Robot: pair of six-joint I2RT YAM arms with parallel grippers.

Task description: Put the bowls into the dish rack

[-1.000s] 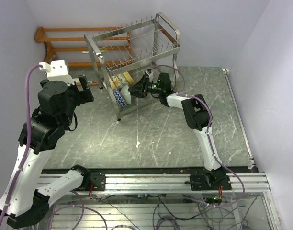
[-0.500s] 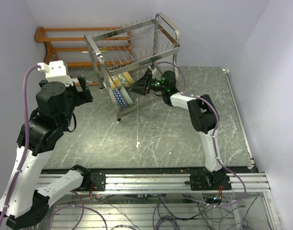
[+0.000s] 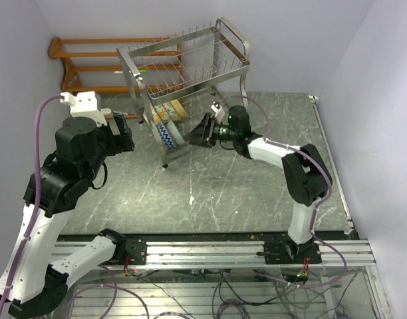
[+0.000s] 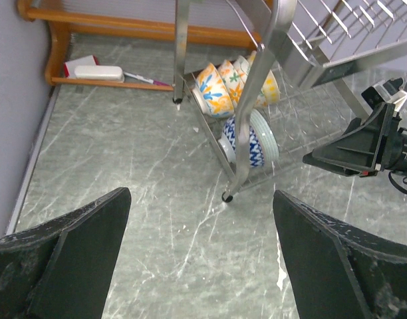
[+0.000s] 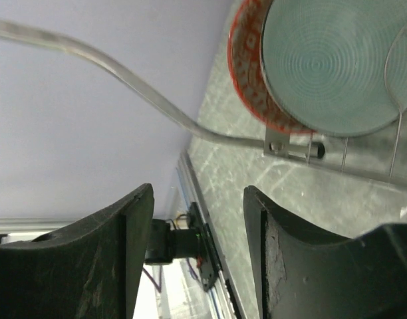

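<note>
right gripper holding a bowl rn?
No, the right gripper is open and empty; the mint bowl sits in the dish rack.

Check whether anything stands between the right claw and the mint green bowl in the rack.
Only a wire of the dish rack crosses one edge of the mint green bowl; nothing else visible lies between it and the open right claw.

Shiny steel wire dish rack (image 3: 183, 73), glossy ceramic bowls (image 4: 247, 139).
</note>
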